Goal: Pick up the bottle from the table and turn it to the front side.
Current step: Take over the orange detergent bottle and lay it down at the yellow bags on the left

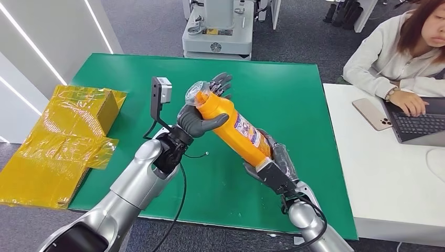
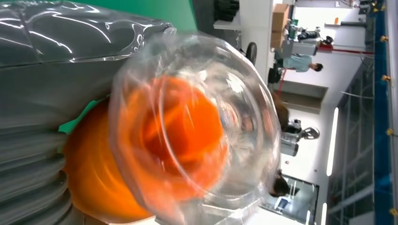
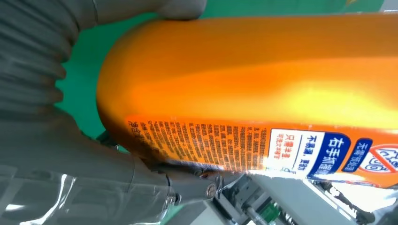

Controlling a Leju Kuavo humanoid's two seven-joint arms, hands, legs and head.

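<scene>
An orange bottle (image 1: 231, 123) with a clear cap (image 1: 196, 93) and a printed label hangs tilted above the green table (image 1: 294, 89), cap end toward the far left. My left hand (image 1: 202, 119) grips it just below the cap, thumb across the front and fingers behind. My right hand (image 1: 270, 164) holds its base end. In the left wrist view the clear cap (image 2: 197, 126) and orange neck are very close and blurred. In the right wrist view the bottle (image 3: 244, 79) shows its small-print label, with my right hand (image 3: 70, 154) wrapped under its base.
A yellow-wrapped box (image 1: 57, 142) lies on the table's left side. At the right a person (image 1: 399, 47) sits at a white desk (image 1: 388, 173) with a laptop (image 1: 417, 123) and a phone (image 1: 371, 114). A grey machine base (image 1: 218, 31) stands beyond the far edge.
</scene>
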